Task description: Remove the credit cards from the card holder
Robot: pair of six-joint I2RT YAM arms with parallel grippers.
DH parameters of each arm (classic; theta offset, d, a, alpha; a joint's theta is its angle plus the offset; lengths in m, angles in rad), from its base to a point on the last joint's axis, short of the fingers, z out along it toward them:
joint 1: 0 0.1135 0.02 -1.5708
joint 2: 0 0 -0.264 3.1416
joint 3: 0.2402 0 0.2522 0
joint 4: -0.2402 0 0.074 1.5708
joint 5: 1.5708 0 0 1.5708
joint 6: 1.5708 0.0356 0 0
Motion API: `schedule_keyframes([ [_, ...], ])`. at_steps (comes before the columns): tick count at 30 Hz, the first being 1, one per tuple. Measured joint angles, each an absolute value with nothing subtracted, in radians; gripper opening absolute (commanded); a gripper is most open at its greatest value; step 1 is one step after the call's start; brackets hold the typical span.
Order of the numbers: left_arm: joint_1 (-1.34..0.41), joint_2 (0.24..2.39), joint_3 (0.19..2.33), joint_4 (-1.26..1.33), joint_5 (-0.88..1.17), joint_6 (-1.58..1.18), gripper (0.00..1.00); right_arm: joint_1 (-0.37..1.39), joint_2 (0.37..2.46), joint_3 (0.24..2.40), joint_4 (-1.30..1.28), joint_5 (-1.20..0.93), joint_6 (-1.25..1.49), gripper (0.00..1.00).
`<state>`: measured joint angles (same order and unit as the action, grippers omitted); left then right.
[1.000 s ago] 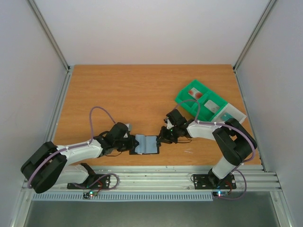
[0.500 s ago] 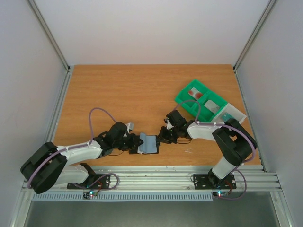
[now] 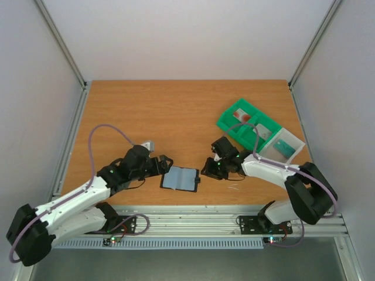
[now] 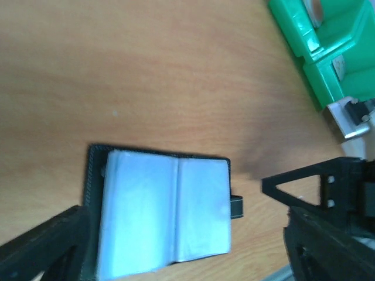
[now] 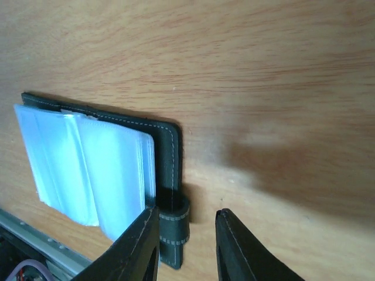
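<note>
The bench (image 3: pixel 176 105) holds the same few things, but the scene has loosened in the last second. The left arm (image 3: pixel 76 196), lower left in the overhead view, was pressed against the card holder's left edge and is now drawn back toward the left. The right arm (image 3: pixel 275 170), lower right, has also eased off a little. The green tray (image 3: pixel 231 126) sits at upper right, with a white bin (image 3: pixel 296 143) touching its lower right end.

The card holder (image 3: pixel 180 178) lies in the lower middle between the two arms, open flat on the bench with its blue-grey sleeves up. Half a second ago its left half looked partly folded up; now both halves are down. In both wrist views the sleeves look empty, though a fold could hide something.

A pale card (image 3: pixel 241 116) with a red mark lies in the tray's top compartment, and a teal card (image 3: pixel 283 146) lies in the white bin. So I judge that the credit cards are out and the arms are letting go to finish.

The left jaws stand wide apart on either side of the holder, gripping nothing. The right jaws are slightly apart, with the holder's strap tab (image 5: pixel 173 225) partly between them and not clamped.
</note>
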<state>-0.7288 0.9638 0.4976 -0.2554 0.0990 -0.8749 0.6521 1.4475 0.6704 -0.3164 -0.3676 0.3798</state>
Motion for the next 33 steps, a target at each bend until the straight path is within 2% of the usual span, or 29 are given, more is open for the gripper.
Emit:
schedule_keyframes([
  [6, -0.729, 0.869, 0.621, -0.444, -0.009, -0.796, 0.99, 0.652, 1.286, 0.738, -0.489, -0.278, 0.337, 0.38],
  [10, -0.729, 0.816, 0.694, -0.531, -0.041, -0.749, 0.99, 0.652, 1.146, 0.832, -0.625, -0.201, 0.288, 0.55],
  [14, -0.729, 0.789, 0.791, -0.613, -0.046, -0.700, 0.99, 0.652, 1.022, 0.928, -0.752, -0.123, 0.237, 0.60],
  [17, -0.729, 0.779, 0.859, -0.656, -0.047, -0.671, 0.99, 0.652, 0.956, 0.991, -0.839, -0.073, 0.206, 0.72],
  [20, -0.729, 0.754, 0.892, -0.672, -0.045, -0.649, 0.99, 0.653, 0.918, 1.037, -0.901, -0.049, 0.187, 0.77],
  [21, -0.729, 0.742, 0.898, -0.677, -0.045, -0.641, 0.99, 0.653, 0.906, 1.055, -0.922, -0.044, 0.178, 0.93],
  [22, -0.729, 0.729, 0.902, -0.682, -0.045, -0.634, 0.99, 0.653, 0.894, 1.068, -0.938, -0.039, 0.171, 0.98],
  [33, -0.729, 0.644, 0.906, -0.725, -0.057, -0.595, 0.99, 0.653, 0.802, 1.126, -1.033, -0.031, 0.138, 0.98],
])
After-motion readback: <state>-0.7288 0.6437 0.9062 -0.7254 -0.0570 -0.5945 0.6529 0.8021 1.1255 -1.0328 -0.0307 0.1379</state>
